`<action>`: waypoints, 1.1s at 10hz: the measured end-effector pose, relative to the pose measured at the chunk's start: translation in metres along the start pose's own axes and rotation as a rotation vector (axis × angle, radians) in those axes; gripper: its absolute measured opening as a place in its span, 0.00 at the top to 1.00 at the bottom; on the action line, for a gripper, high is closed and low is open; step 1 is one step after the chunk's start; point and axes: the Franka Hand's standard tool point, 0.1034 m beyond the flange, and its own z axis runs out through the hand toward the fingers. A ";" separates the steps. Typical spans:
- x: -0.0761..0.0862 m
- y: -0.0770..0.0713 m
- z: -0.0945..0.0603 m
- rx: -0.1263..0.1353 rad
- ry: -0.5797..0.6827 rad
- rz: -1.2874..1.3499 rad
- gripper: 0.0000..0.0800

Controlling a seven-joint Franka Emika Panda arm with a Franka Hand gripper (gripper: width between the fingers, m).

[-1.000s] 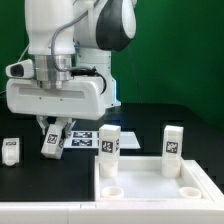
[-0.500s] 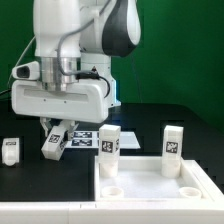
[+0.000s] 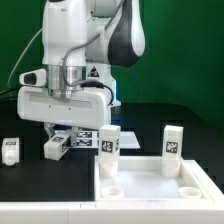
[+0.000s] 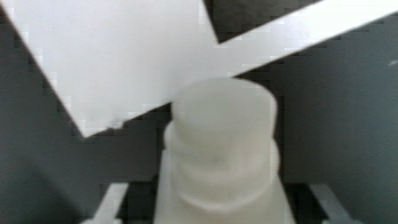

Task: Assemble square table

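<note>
My gripper [image 3: 58, 136] is shut on a short white table leg [image 3: 55, 147] with a black-and-white tag, held just above the black table, left of the square table top [image 3: 150, 190] in the exterior view. That white slab lies at the lower right, with two tagged legs [image 3: 109, 145] [image 3: 173, 141] upright at its far corners and round sockets [image 3: 110, 188] open at its near corners. In the wrist view the held leg [image 4: 222, 150] fills the space between my gripper's [image 4: 217, 208] fingers [image 4: 121, 200], with a corner of the marker board [image 4: 125, 60] beyond it.
Another tagged leg [image 3: 11, 151] stands on the black table at the exterior view's far left. The marker board [image 3: 88, 135] lies flat behind my gripper. My arm's large white body [image 3: 65, 95] hangs over the left half of the scene, against a green backdrop.
My arm has shifted toward the exterior view's right and slightly down, carrying the leg with it. The grip is unchanged.
</note>
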 end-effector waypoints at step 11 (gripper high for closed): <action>0.025 -0.017 -0.029 0.144 -0.491 0.108 0.19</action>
